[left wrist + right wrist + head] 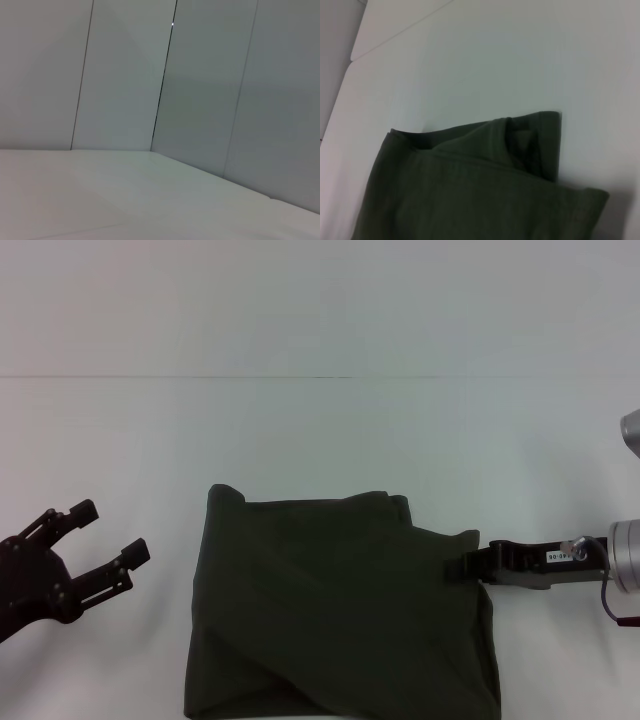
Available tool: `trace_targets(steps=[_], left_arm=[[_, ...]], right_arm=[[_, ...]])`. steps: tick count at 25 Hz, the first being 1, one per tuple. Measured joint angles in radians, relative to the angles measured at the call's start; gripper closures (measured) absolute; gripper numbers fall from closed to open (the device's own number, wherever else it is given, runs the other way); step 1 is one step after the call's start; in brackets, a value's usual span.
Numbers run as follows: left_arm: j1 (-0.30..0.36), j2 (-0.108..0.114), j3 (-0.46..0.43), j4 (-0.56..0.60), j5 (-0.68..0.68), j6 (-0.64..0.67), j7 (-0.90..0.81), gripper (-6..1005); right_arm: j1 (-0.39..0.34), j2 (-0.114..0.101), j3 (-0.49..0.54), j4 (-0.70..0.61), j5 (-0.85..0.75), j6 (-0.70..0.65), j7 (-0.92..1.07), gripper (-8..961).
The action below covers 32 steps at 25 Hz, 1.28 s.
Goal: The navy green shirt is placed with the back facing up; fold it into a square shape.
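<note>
Head view: navy green shirt (340, 610) folded roughly square, plain; right tool (462, 565) closing on its edge; left tool (110, 535) agape.

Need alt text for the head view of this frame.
A dark green shirt, folded into a rough square, lies on a white table. The right gripper touches its right edge; the left gripper hangs open, apart from it.

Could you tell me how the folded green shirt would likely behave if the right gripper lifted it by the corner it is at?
The navy green shirt would probably droop and unfold, since its soft layers lie loosely overlapped. It looks light, so the right gripper at its edge should lift it easily. Pushed, it would likely bunch rather than slide.
</note>
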Motion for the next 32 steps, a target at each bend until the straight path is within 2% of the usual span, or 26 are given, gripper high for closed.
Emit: trace_targets(steps=[13, 18, 22, 26, 29, 32], left_arm=[[-0.001, 0.0, 0.0, -0.005, -0.011, -0.007, 0.0, 66], [-0.002, 0.0, 0.0, -0.005, -0.019, -0.008, 0.0, 66], [-0.002, 0.001, 0.0, -0.005, -0.023, -0.01, 0.0, 66], [-0.003, 0.0, 0.0, -0.009, -0.025, -0.016, 0.0, 66], [-0.003, 0.001, 0.0, -0.017, -0.032, -0.017, 0.0, 66], [-0.004, 0.001, 0.0, -0.02, -0.038, -0.017, 0.0, 66]], right_arm=[[0.008, -0.01, 0.011, -0.009, 0.075, -0.014, -0.029, 853], [0.045, -0.014, 0.01, -0.017, 0.138, -0.034, -0.067, 855], [0.062, -0.008, 0.009, -0.054, 0.157, -0.076, -0.085, 856], [0.049, -0.007, 0.012, -0.078, 0.175, -0.084, -0.099, 857], [0.028, -0.014, 0.013, -0.068, 0.175, -0.045, -0.097, 858], [0.013, -0.012, 0.013, -0.066, 0.174, 0.004, -0.099, 858]])
